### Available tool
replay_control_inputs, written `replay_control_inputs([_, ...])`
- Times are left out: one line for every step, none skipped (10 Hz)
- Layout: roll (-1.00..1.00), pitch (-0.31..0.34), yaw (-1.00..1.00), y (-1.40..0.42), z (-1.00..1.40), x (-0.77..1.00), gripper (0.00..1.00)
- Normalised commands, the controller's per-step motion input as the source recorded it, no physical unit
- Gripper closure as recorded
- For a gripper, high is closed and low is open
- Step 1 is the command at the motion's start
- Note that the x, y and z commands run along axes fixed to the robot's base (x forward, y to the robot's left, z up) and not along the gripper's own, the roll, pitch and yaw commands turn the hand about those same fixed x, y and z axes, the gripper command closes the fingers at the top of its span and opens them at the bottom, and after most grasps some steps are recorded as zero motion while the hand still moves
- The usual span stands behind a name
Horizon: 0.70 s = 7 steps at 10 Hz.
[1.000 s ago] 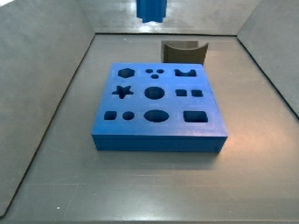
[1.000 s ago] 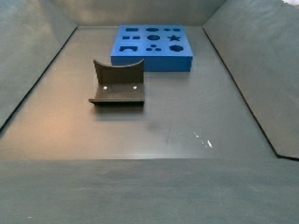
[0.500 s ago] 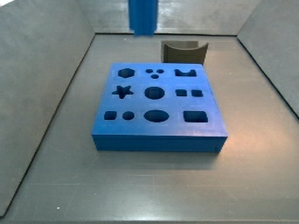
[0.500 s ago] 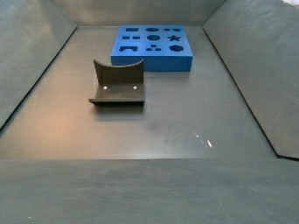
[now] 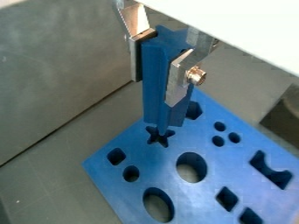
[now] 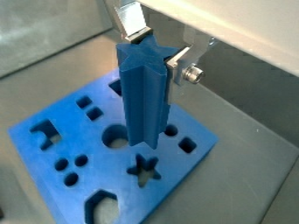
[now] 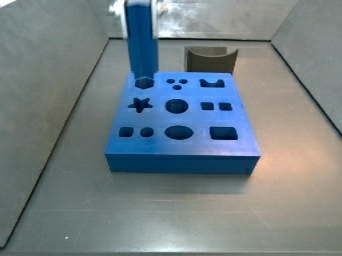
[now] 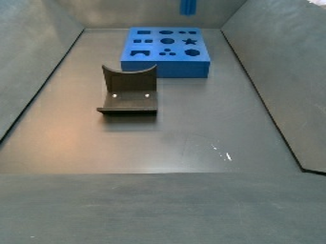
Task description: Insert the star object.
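Observation:
My gripper point(image 5: 160, 59) is shut on the star object point(image 5: 156, 87), a tall bright-blue star-section peg held upright; both also show in a wrist view point(image 6: 153, 48), the peg point(image 6: 142, 101). The wide blue block point(image 7: 181, 135) with many shaped holes lies on the floor. Its star hole point(image 7: 138, 102) shows in both wrist views point(image 5: 159, 136) point(image 6: 142, 169). The peg point(image 7: 139, 40) hangs just above the block's back left part, close to the star hole. In a side view only the peg's lower end point(image 8: 189, 6) shows above the block point(image 8: 166, 65). The gripper itself is cut off above that view, but its fingers show at the top of the other side view.
A dark grey curved piece point(image 7: 210, 58) stands behind the block, and shows in front of it in a side view point(image 8: 128, 91). Grey sloping walls point(image 7: 54, 120) point(image 8: 274, 86) enclose the floor on all sides.
The peg has come down and moved left in a side view, from the top edge to just above the block's back left. Its end now shows in the other side view.

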Motion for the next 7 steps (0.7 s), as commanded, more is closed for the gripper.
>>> replay_control_inputs([0.13,-0.033,0.00,0.03,-1.00,-0.11,1.00])
replay_control_inputs([0.17,-0.020,-0.09,0.04,-0.92,-0.08,1.00])
replay_control_inputs([0.14,0.000,-0.47,0.09,-0.64,-0.25,1.00])
replay_control_inputs([0.13,0.000,-0.83,0.05,-0.64,-0.21,1.00])
replay_control_inputs([0.07,0.000,-0.91,0.04,-0.65,-0.21,1.00])
replay_control_inputs([0.02,0.000,-0.94,0.04,-0.64,-0.23,1.00])
replay_control_inputs([-0.02,0.000,-0.97,0.00,-0.50,-0.14,1.00])
